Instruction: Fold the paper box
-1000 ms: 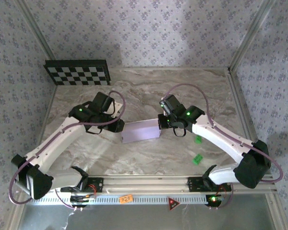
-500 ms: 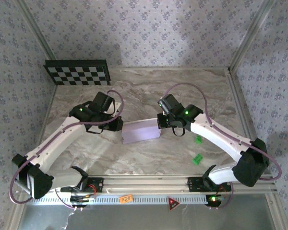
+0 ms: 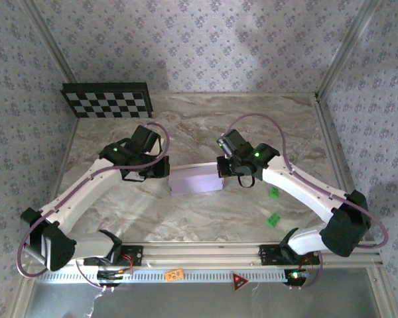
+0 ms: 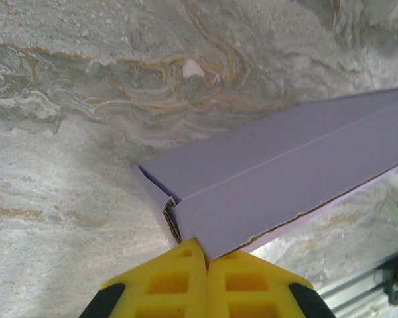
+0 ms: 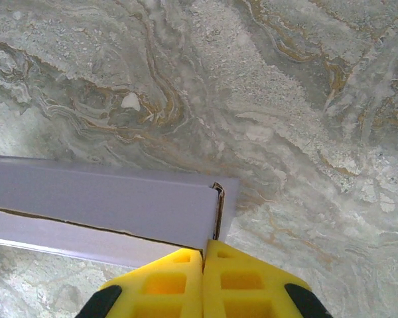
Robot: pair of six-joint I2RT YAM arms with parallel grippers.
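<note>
Paper box (image 3: 195, 179) lies on the table (image 3: 285, 126). Left gripper (image 4: 199, 245) clamps its left end; right gripper (image 5: 203, 250) clamps its right end.

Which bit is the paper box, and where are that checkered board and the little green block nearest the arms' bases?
paper box (image 3: 195, 180): top external view, middle of its lavender top face.
checkered board (image 3: 106, 99): top external view, centre of its pattern.
green block (image 3: 272, 219): top external view, its top face.
</note>
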